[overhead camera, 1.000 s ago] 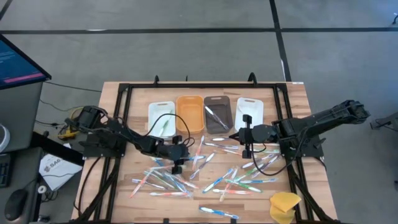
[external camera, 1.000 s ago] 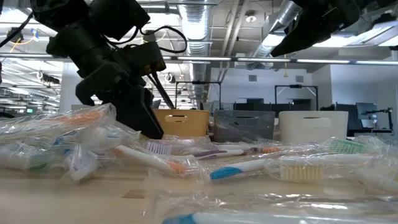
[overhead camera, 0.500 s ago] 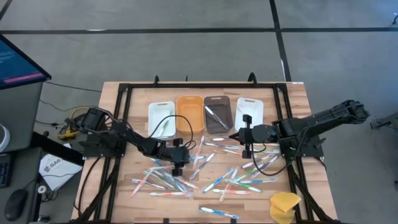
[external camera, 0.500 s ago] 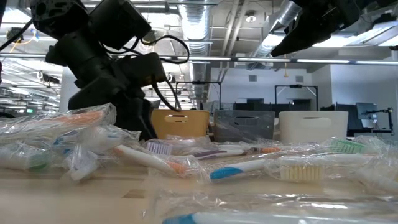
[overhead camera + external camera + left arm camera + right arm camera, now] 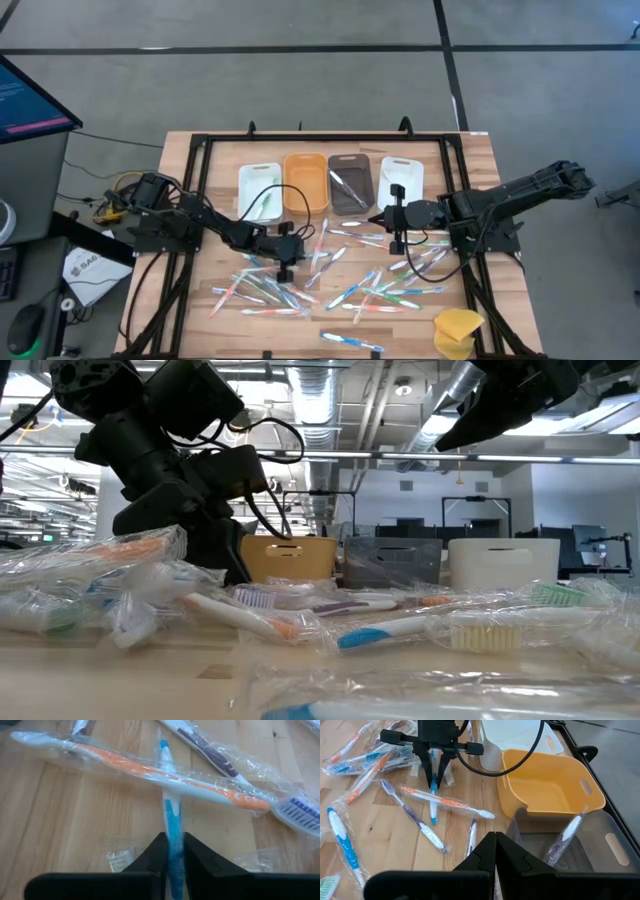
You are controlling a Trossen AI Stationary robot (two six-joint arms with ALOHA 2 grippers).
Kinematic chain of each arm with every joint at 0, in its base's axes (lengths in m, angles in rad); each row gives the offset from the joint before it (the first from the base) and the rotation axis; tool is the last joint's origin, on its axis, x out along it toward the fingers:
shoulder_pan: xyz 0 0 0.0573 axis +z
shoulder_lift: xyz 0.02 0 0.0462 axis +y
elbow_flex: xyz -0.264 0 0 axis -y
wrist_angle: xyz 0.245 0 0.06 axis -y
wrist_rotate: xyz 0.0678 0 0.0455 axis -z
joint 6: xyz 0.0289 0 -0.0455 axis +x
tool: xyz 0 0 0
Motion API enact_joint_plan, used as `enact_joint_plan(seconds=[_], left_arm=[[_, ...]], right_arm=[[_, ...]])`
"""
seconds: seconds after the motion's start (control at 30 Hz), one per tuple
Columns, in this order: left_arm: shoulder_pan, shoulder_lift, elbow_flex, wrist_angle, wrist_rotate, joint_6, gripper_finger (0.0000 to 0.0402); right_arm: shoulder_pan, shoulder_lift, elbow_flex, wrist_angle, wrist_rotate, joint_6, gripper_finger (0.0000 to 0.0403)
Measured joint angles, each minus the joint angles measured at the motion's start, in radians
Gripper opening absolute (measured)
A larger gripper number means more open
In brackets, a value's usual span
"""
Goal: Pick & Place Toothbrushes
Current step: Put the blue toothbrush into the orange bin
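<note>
Pinching a blue toothbrush [image 5: 170, 827] tight near the middle of the table [image 5: 200, 310], the left gripper [image 5: 285, 262] has its two fingers squeezed on the handle. An orange toothbrush [image 5: 150, 770] lies across the blue one. The right gripper [image 5: 397, 240] waits near the white bin [image 5: 400, 175], fingers shut and holding nothing. Only a few brushes sit in the bins; the grey bin [image 5: 350, 182] has some. Most toothbrushes [image 5: 370, 290] are scattered on the table, so lots of work is left. The orange bin [image 5: 305, 182] looks empty. Clear wrappers make the low-down brushes hard to tell apart.
</note>
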Motion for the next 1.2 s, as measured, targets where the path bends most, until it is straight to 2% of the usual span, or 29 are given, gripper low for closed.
enact_joint_plan(seconds=[0.07,0.2,0.57,0.83,1.0,1.2], left_arm=[[0.0,0.0,0.0,0.001,0.0,0.0,0.0015],[0.0,-0.032,-0.002,-0.019,0.011,-0.002,0.0012],[0.0,-0.311,0.002,-0.084,0.01,-0.002,0.0012],[-0.002,-0.445,0.003,-0.084,0.008,-0.004,0.0012],[0.009,-0.499,0.003,-0.067,-0.105,-0.003,0.0012],[0.104,-0.536,0.003,0.006,-0.234,-0.062,0.0012]], right_arm=[[0.0,0.0,0.0,0.0,0.0,0.0,0.0001],[0.0,0.0,0.0,0.0,0.0,0.0,0.0001],[0.0,0.0,0.0,-0.003,0.0,0.0,0.0001],[0.0,0.0,0.0,-0.005,0.0,0.0,0.0001],[0.0,0.0,0.0,-0.002,0.0,0.0,0.0001],[-0.001,0.0,0.0,0.004,0.0,-0.002,0.0001]])
